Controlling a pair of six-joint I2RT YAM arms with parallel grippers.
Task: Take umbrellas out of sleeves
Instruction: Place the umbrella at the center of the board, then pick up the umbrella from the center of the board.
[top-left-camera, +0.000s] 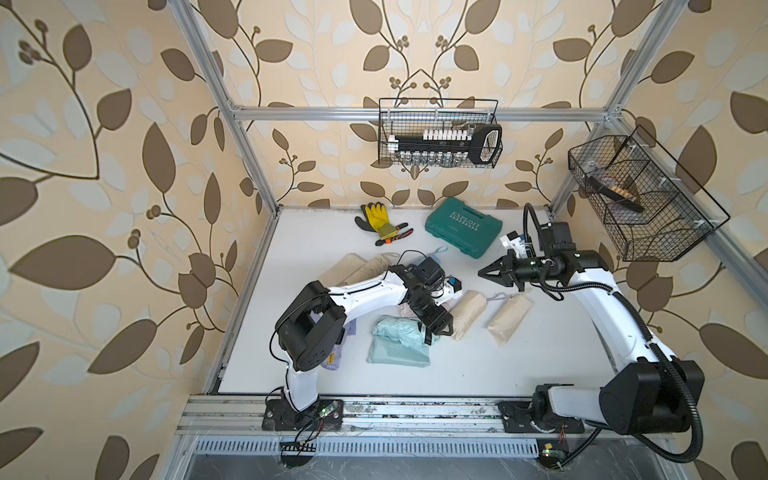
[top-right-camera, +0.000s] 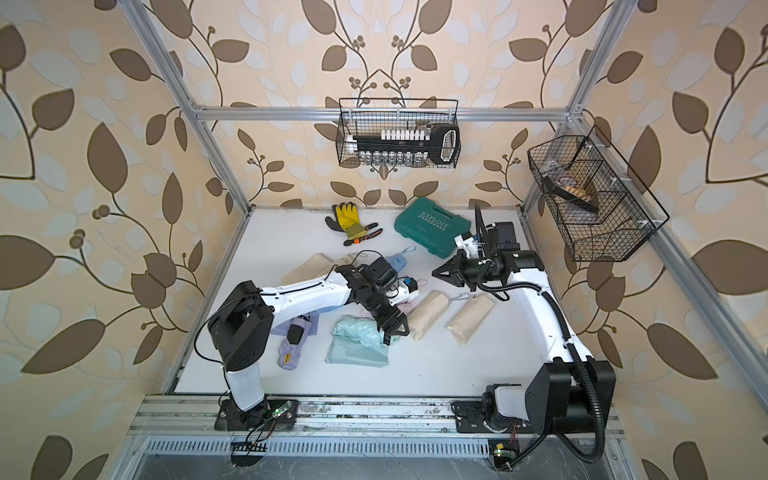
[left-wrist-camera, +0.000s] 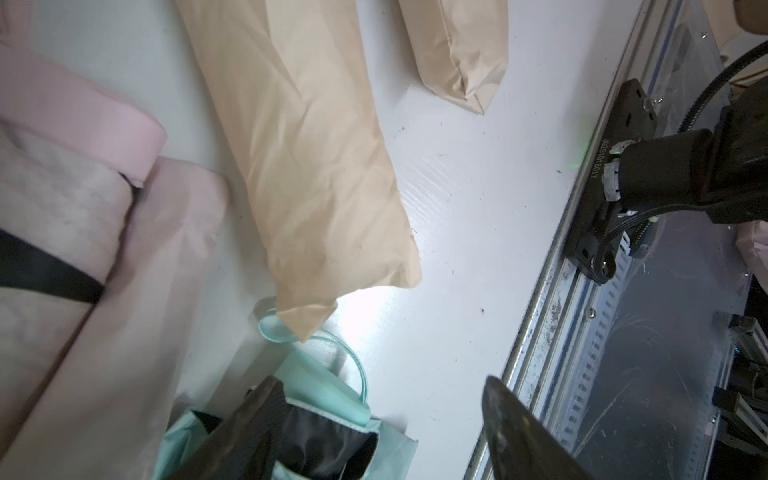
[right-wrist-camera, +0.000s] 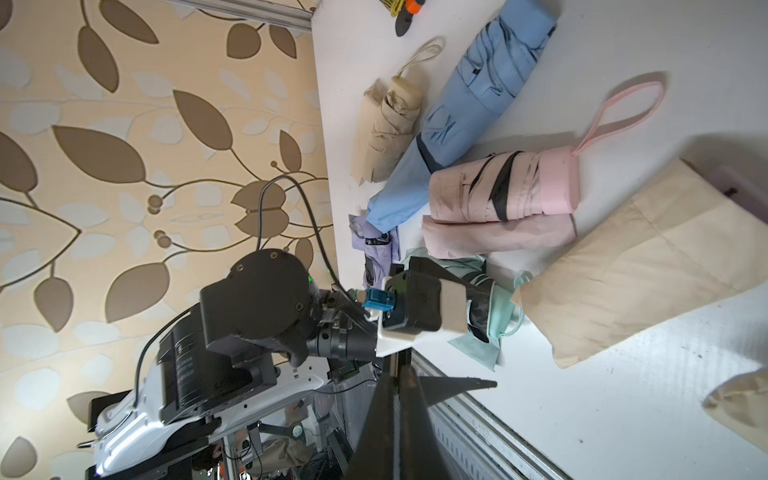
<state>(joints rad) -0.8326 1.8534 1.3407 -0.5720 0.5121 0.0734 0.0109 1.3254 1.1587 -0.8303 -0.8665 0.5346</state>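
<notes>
1. In both top views the mint umbrella (top-left-camera: 397, 328) lies crumpled across its flat mint sleeve (top-left-camera: 395, 357) mid-bench (top-left-camera: 498, 374), so I judge that one already freed. The left hand (top-left-camera: 441, 327) hangs over the umbrella's strap end, jaws apart. Just beside it lie the nearer beige sleeve (top-left-camera: 467, 313) and the farther beige sleeve (top-left-camera: 510, 318). Both are plump and closed, so probably not yet emptied, and they sit where either arm could reach them. The right hand (top-left-camera: 484, 272) hovers above the bench beyond them, pinched to a point and carrying nothing. In a top view the lilac umbrella (top-right-camera: 286, 355) lies bare beside the left arm.

2. In the left wrist view the left hand (left-wrist-camera: 380, 382) is spread wide. One finger (left-wrist-camera: 249, 419) sits over the mint umbrella's black-lined end and the other over bare bench. Nothing is clamped between them. Whether the first finger touches the fabric I cannot tell. The nearer beige sleeve's corner rests on the mint loop (left-wrist-camera: 359, 374), so lifting either may drag the other.

3. In the right wrist view the right hand (right-wrist-camera: 397, 395) has its fingers pressed together and is empty. Beyond it, the pink umbrella (right-wrist-camera: 503, 187) lies against its flat pink sleeve (right-wrist-camera: 498, 241). The blue umbrella (right-wrist-camera: 490, 83) and beige umbrella (right-wrist-camera: 390, 120) lie bare nearby. This cluster reads as the finished pile, kept apart from the full beige sleeves.
</notes>
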